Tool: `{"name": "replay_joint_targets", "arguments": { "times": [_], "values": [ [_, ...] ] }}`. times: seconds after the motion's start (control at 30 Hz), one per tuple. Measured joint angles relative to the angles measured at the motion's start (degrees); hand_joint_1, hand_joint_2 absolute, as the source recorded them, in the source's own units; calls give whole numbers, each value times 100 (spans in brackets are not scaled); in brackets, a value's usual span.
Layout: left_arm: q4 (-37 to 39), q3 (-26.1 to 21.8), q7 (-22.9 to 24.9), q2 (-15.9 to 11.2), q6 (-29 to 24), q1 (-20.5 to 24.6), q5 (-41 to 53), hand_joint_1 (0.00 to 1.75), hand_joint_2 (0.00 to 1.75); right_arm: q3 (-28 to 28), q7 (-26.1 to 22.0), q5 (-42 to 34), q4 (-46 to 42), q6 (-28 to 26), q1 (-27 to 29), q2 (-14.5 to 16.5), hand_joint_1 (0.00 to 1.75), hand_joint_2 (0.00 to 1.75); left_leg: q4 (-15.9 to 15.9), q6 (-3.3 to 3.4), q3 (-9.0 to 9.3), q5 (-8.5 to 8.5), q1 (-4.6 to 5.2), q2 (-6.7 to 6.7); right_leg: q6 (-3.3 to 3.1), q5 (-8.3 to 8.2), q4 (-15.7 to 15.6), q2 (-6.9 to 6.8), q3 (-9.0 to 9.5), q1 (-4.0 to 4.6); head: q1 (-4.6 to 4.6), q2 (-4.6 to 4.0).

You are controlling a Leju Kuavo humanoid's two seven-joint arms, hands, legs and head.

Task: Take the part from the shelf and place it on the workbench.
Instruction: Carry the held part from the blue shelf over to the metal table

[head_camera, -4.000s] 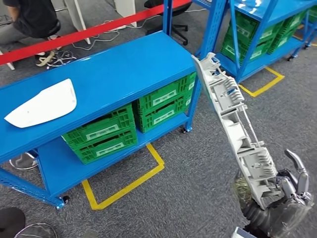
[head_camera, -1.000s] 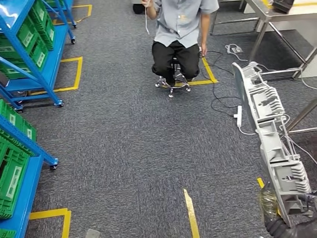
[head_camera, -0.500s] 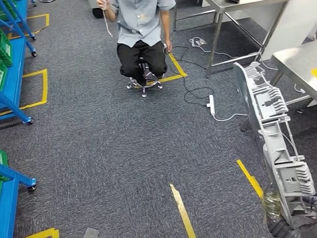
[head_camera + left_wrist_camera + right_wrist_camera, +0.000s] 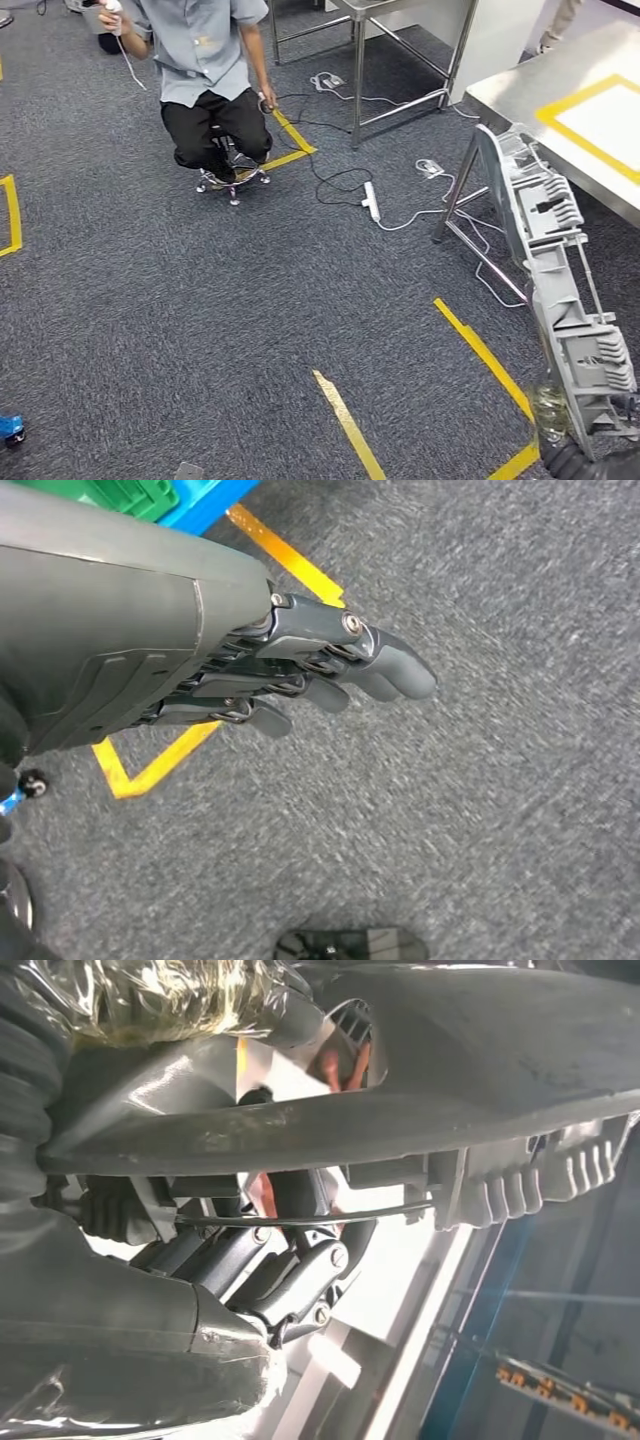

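Observation:
The part (image 4: 555,290) is a long grey ribbed plastic moulding. It rises tilted from the lower right of the head view, its top end leaning toward the workbench. My right hand (image 4: 596,464) grips its lower end at the picture's bottom edge. In the right wrist view the dark fingers (image 4: 302,1270) are wrapped around the part (image 4: 468,1090). The workbench (image 4: 528,95) is a steel table at the upper right, with a yellow tape rectangle marked on its top. My left hand (image 4: 302,670) hangs over the carpet, fingers stretched out and holding nothing.
A person (image 4: 207,75) crouches on a wheeled stool at the upper left. A white power strip (image 4: 370,201) and cables lie on the carpet by the workbench legs (image 4: 359,75). Yellow tape strips (image 4: 483,355) cross the floor ahead. A blue shelf wheel (image 4: 9,428) sits at the far left.
The camera has swung right: the blue shelves have slid out on the left and the steel workbench has come in at the right. My right hand still holds the part.

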State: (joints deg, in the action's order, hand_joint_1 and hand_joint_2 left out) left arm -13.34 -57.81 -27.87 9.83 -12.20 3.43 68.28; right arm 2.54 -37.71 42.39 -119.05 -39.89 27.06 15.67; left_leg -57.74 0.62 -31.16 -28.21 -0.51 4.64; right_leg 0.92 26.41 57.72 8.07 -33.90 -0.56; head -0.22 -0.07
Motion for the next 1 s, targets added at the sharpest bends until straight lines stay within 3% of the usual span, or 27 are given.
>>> {"name": "replay_joint_targets", "arguments": {
  "times": [0.03,0.1,0.17,0.23,0.27,0.3,0.37,0.43,0.53,0.6,0.67,0.7,0.73,0.77,0.83,0.9,0.97,1.0],
  "values": [
    [1,0,1,1,0,8,0,0,175,-5,2,2,1,-1,1,-1,175,175,32,20,8,19,-4,-75,30,3,14,-32,-35,-3,4,0],
    [1,-1,-1,1,6,19,-2,0,175,-9,3,14,2,-2,-31,-2,175,175,108,71,31,56,-20,-245,71,175,290,-331,-201,16,47,0],
    [1,-2,-2,-3,15,10,-4,0,175,-8,3,28,4,-2,-80,-3,175,175,127,100,38,55,-9,-427,108,546,990,-669,-522,16,85,0],
    [1,-2,-2,-4,20,-3,-4,0,175,-9,5,37,11,-2,-97,-4,175,175,123,101,42,41,1,-610,155,751,1553,-759,-773,-5,87,0],
    [1,-2,-2,-2,22,-2,-4,0,175,-12,7,38,14,-1,-95,-4,175,175,122,94,48,32,1,-691,173,695,1546,-781,-750,-15,90,0],
    [1,-2,-2,2,27,2,-4,0,175,-14,9,39,16,-1,-96,-4,175,175,121,82,63,20,0,-766,182,541,1301,-820,-602,-23,90,0],
    [1,-2,-2,9,35,9,-4,0,175,-18,10,41,17,-1,-103,-4,175,175,116,36,109,-16,12,-897,173,217,485,-1041,-124,-12,92,0],
    [1,-2,-4,9,37,15,-4,0,175,-18,11,41,17,-2,-108,-5,175,175,102,-18,146,-48,42,-997,112,111,14,-1189,157,13,82,0],
    [1,-1,-6,9,37,44,-5,0,175,-21,13,44,17,-2,-97,-5,175,175,89,-91,179,-78,41,-1091,3,116,-20,-1050,161,28,79,0],
    [1,0,-7,11,37,67,-5,0,175,-20,12,45,17,-2,-100,-4,175,175,-100,-150,111,-245,12,-888,-66,96,-40,-935,164,13,67,0],
    [1,-1,-8,10,37,66,-4,0,175,-17,12,47,17,-2,-109,-4,175,175,-733,-170,-181,-594,-4,-617,-114,85,-48,-818,168,5,48,0],
    [1,-2,-8,10,37,51,-4,0,175,-16,13,47,17,-1,-111,-4,175,175,-1130,-167,-380,-747,-4,-563,-128,84,-47,-745,168,10,45,0],
    [2,-2,-8,10,37,33,-4,0,175,-16,15,47,18,-1,-110,-4,175,175,-1424,-160,-535,-813,-4,-539,-134,83,-46,-666,172,16,44,0],
    [3,-2,-8,11,37,19,-4,0,175,-16,20,45,18,0,-108,-4,175,175,-1530,-145,-613,-759,-3,-525,-138,83,-43,-579,178,22,44,0],
    [5,-2,-8,10,37,11,-4,0,175,-16,32,45,19,1,-106,-4,175,175,-1110,-90,-478,-354,-1,-456,-137,83,-40,-405,196,31,44,0],
    [5,-2,-8,-2,37,15,-4,0,175,-14,41,45,19,1,-111,-5,175,175,-418,-17,-215,24,-8,-193,-124,85,-26,-249,193,35,48,0],
    [5,-1,-8,-13,37,18,-4,0,175,-12,45,43,19,1,-113,-6,175,175,-68,4,-81,80,-11,-6,-74,76,-6,-115,138,22,43,0],
    [5,-1,-8,-13,37,20,-4,0,175,-12,46,42,19,0,-109,-7,175,175,-19,1,-60,58,-11,-24,-36,65,-5,-50,104,16,39,0]
  ]
}}
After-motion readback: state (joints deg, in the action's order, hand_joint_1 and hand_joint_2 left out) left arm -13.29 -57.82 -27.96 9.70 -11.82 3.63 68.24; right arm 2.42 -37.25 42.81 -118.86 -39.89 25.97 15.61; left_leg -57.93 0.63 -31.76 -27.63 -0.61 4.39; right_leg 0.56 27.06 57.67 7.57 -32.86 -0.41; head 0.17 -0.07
